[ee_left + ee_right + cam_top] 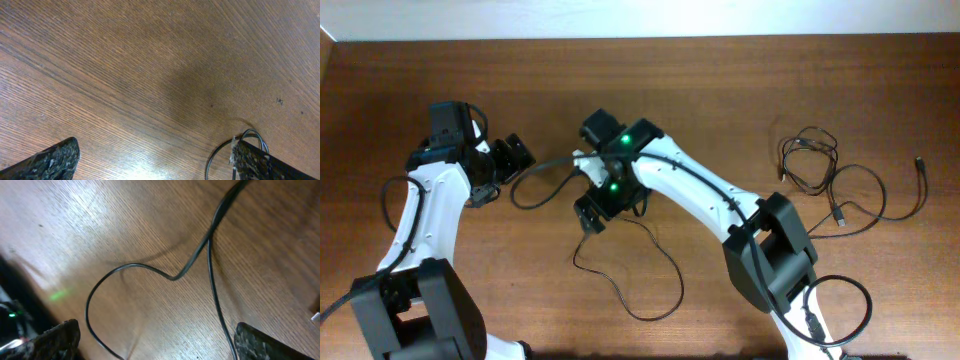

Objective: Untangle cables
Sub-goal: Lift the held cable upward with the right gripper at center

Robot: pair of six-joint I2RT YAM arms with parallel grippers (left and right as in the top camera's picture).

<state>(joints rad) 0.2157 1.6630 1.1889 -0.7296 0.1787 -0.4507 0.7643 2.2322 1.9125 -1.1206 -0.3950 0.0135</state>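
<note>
One thin black cable [620, 290] sprawls in loose loops over the middle of the table. One loop of the right arm's own cable is just right of my left gripper [510, 158]. My right gripper [592, 212] hovers over the thin cable's middle. In the right wrist view the gripper [160, 340] is open, and cable strands [210, 265] lie flat on the wood between its fingers [270, 342], untouched. In the left wrist view the gripper [155, 160] is open over bare wood, with a cable loop [216, 157] beside its right finger [260, 162]. A second knot of cables [810, 160] lies at the far right.
From the right-hand knot, loops trail out to a plug end [920, 160] and another plug [840, 215]. The right arm's own thicker cable [840, 310] curls near its base. The table's far edge [640, 38] meets a white wall.
</note>
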